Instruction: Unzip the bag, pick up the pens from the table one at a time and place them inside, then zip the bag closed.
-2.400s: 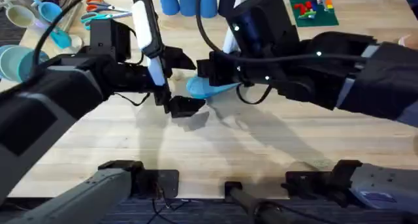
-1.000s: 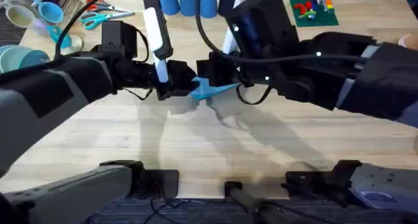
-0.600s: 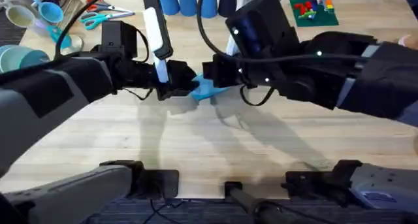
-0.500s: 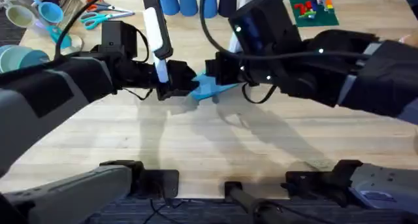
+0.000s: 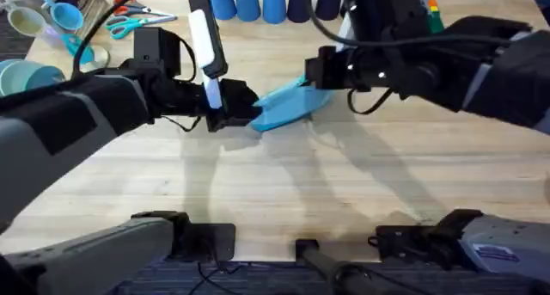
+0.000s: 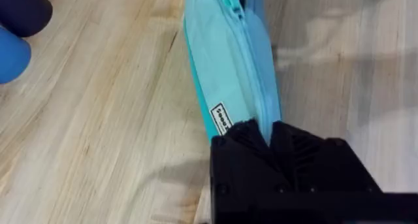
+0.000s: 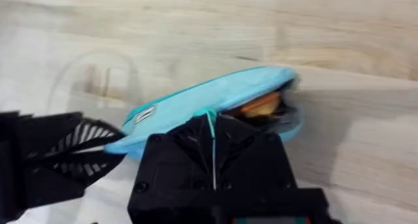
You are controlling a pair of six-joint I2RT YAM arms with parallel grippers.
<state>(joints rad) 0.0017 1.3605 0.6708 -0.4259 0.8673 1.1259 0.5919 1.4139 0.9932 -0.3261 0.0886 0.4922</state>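
Bag: light blue pouch [image 5: 288, 107] held above the counter [image 5: 284, 183] in the upper middle of the overhead frame, stretched between the two tools, its long axis slanting up toward the right.
Left tool: black fingers [image 5: 243, 108] closed on the lower-left end of the bag; in the left wrist view [image 6: 269, 134] they clamp the fabric just beside a small white label [image 6: 222, 116].
Right tool: [image 5: 316, 71] at the upper-right end of the bag; in the right wrist view [image 7: 213, 129] its fingers are pinched together on the teal zipper pull [image 7: 211, 117].
Zipper: partly open at the end beyond the right tool, where the mouth gapes.
Pens: an orange shape [image 7: 261, 106] shows inside the open mouth beside something dark; which pen each is cannot be told.
Background: blue cups [image 5: 249, 1] at the top centre edge; scissors [image 5: 133, 21] and pale cups [image 5: 43, 18] at the upper left; toy bricks on a green plate [image 5: 430, 11] at the upper right.
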